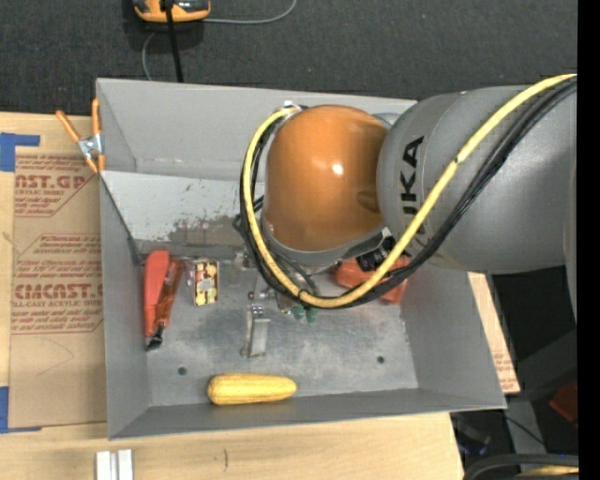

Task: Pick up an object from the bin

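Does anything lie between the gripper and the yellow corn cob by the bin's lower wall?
Nothing visible does. The gripper hangs mid-bin, and only bare bin floor separates it from the corn cob just below it in the view.

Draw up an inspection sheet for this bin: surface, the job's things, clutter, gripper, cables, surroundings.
Surface: grey metal bin, floor scuffed and mostly bare.
Job's things: yellow corn cob by the near wall; red hand tool along the left wall; small yellow-and-white packet just right of it; orange-red thing partly hidden under the arm.
Clutter: nothing seen.
Gripper: gripper below the orange cover, over bare floor near the bin's middle, between the packet and the cob.
Cables: yellow and black cables loop round the cover.
Surroundings: orange-and-black device on the dark floor beyond the far rim.
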Available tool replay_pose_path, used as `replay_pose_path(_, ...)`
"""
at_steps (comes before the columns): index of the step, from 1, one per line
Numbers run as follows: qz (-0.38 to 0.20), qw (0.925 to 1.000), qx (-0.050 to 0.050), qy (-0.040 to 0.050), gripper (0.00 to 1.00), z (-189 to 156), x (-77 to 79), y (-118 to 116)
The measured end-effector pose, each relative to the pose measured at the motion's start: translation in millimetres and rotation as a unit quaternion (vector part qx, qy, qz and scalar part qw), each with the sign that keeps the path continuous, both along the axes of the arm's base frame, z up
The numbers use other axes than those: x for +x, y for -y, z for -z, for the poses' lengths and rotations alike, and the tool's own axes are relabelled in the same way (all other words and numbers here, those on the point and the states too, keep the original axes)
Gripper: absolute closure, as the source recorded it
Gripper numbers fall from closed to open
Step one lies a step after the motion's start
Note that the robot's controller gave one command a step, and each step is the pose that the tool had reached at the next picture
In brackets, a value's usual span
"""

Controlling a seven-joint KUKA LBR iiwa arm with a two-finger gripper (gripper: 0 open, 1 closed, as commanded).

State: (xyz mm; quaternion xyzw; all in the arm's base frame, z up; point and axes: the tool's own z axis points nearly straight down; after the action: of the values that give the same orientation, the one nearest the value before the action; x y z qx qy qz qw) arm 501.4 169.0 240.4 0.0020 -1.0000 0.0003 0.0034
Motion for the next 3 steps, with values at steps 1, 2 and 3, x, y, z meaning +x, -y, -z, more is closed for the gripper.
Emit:
replay_pose_path(1, 0.001, 1.0, 0.001, 0.0038, 0.0, -4.7, 1.6, 1.0)
replay_pose_path(2, 0.013, 0.9999, 0.0, 0.0025, 0.0, 3.5, -5.9, -4.8)
replay_pose_path(3, 0.003, 1.0, 0.001, 0.0042, 0.0, 1.8, -8.6, -28.6)
